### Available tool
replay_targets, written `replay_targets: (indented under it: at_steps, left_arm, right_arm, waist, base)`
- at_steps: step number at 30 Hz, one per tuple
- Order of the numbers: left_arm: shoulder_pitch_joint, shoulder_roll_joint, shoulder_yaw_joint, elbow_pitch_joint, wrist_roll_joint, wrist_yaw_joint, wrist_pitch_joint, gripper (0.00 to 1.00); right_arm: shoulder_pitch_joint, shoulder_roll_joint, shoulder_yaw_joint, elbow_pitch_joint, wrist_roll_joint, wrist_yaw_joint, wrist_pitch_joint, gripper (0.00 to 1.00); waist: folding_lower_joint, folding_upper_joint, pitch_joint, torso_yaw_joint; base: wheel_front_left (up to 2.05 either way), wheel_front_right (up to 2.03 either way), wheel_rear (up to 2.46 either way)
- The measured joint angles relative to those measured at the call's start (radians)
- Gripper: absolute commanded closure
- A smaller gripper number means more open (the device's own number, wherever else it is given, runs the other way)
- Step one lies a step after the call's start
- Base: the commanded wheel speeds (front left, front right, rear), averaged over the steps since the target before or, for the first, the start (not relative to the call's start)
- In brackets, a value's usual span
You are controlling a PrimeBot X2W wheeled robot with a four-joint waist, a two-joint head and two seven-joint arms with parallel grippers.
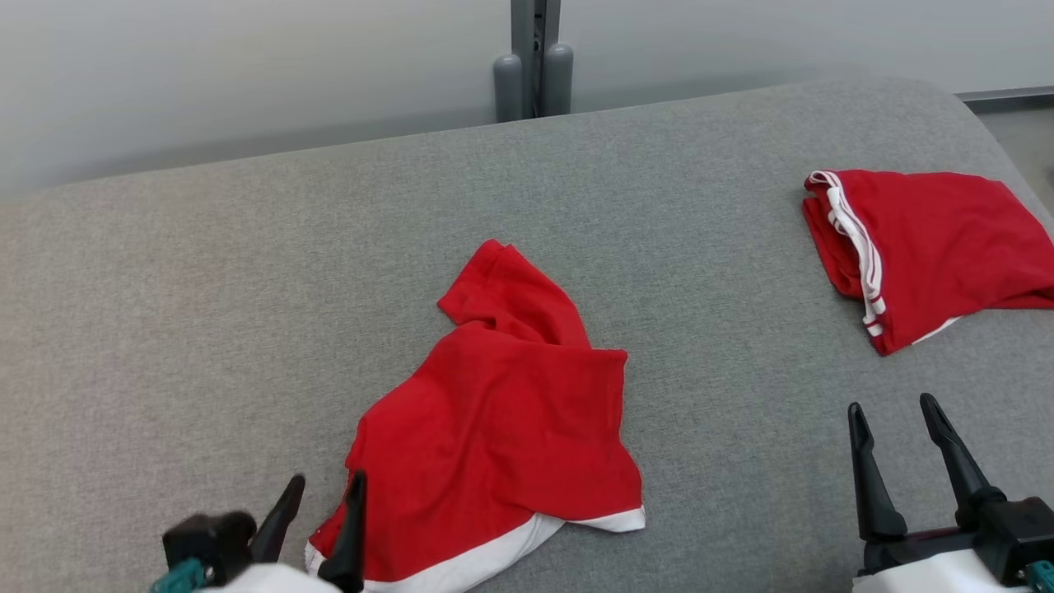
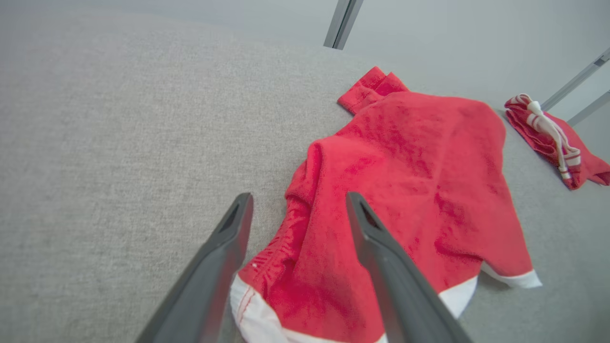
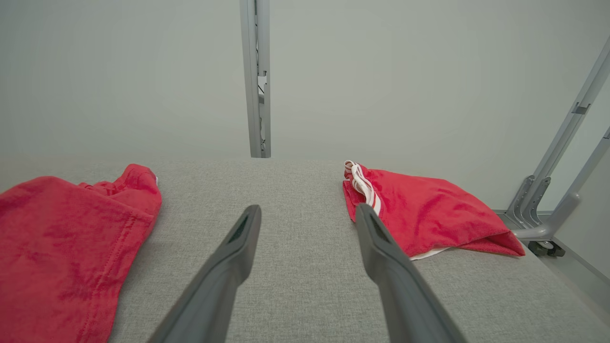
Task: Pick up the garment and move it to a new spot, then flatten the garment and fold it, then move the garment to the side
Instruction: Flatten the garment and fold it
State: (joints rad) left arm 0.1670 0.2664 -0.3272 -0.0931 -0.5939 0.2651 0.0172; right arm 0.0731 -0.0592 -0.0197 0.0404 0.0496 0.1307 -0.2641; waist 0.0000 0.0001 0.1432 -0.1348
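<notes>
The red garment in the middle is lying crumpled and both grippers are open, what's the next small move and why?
Probably move the left gripper in over the left side of the crumpled garment. It lies bunched with a flap folded over, so it needs flattening; the left gripper stands open at the left hem end, while the right hovers open over grey surface.

We see open grey surface (image 1: pixel 165 288) on the left, and between crumpled red garment (image 1: pixel 502 412) and folded red garment (image 1: pixel 930 239). Grey post (image 1: pixel 533 58) stands behind the back edge.
</notes>
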Motion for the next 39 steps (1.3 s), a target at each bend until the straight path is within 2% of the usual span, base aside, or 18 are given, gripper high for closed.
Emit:
replay_targets:
  at_steps: [3,7,13,18,20,21,22,27,29,33,38,39]
  left_arm:
    - [-0.085,0.029,-0.048,-0.079,0.018,-0.010,0.112,0.00]
    - [-0.242,0.037,-0.141,-0.058,0.066,-0.050,0.255,0.00]
    - [-0.500,0.018,-0.248,0.166,0.150,-0.118,0.393,0.00]
    - [-0.580,-0.043,-0.279,0.354,0.112,-0.168,0.449,0.00]
    - [-0.595,-0.045,-0.285,0.416,0.116,-0.181,0.450,0.00]
    - [-0.600,-0.058,-0.271,0.442,0.096,-0.180,0.436,0.85]
    - [-0.605,-0.064,-0.265,0.462,0.089,-0.182,0.421,1.00]
    - [-0.611,-0.113,-0.186,0.532,0.083,-0.103,0.251,1.00]
    - [-0.623,-0.124,-0.167,0.558,0.083,-0.086,0.198,1.00]
    - [-0.638,-0.144,-0.160,0.616,0.085,-0.084,0.118,1.00]
    - [-0.663,-0.162,-0.166,0.697,0.081,-0.106,0.079,1.00]
    - [-0.663,-0.168,-0.168,0.708,0.074,-0.113,0.071,0.76]
  right_arm:
    - [-0.008,0.003,0.013,0.001,0.004,0.000,0.000,0.00]
    - [-0.028,0.006,0.018,-0.002,0.014,0.000,0.000,0.00]
    - [-0.050,0.009,0.033,0.007,0.039,0.000,0.000,0.00]
    - [-0.061,0.009,0.038,0.011,0.061,0.000,0.000,0.00]
    - [-0.063,0.009,0.042,0.013,0.067,0.000,0.000,0.00]
    - [-0.064,0.010,0.042,0.013,0.068,0.000,0.000,0.00]
    - [-0.064,0.010,0.041,0.014,0.068,0.000,0.000,0.00]
    - [-0.063,0.010,0.031,0.014,0.067,0.000,0.000,0.00]
    - [-0.063,0.010,0.028,0.014,0.063,0.000,0.000,0.00]
    - [-0.063,0.010,0.029,0.014,0.055,0.000,0.000,0.00]
    - [-0.064,0.010,0.034,0.019,0.047,0.000,0.000,0.00]
    - [-0.064,0.010,0.034,0.021,0.046,0.000,0.000,0.00]
  waist:
    - [0.0000,0.0000,0.003,-0.021]
    - [0.0000,0.0000,0.024,-0.051]
    - [0.0000,0.0000,0.063,-0.096]
    - [0.0000,0.0000,0.090,-0.137]
    - [0.0000,0.0000,0.097,-0.149]
    - [0.0000,0.0000,0.100,-0.153]
    - [0.0000,0.0000,0.103,-0.157]
    - [0.0000,0.0000,0.101,-0.156]
    - [0.0000,0.0000,0.099,-0.150]
    - [0.0000,0.0000,0.094,-0.133]
    - [0.0000,0.0000,0.087,-0.117]
    - [0.0000,0.0000,0.085,-0.115]
  base:
    - [0.00,0.00,0.00]
    - [0.00,0.00,0.00]
    - [0.00,0.00,0.00]
    - [0.00,0.00,0.00]
    - [0.00,0.00,0.00]
    - [0.00,0.00,0.00]
    - [0.00,0.00,0.00]
    - [0.00,0.00,0.00]
    - [0.00,0.00,0.00]
    - [0.00,0.00,0.00]
    - [0.00,0.00,0.00]
    - [0.00,0.00,0.00]
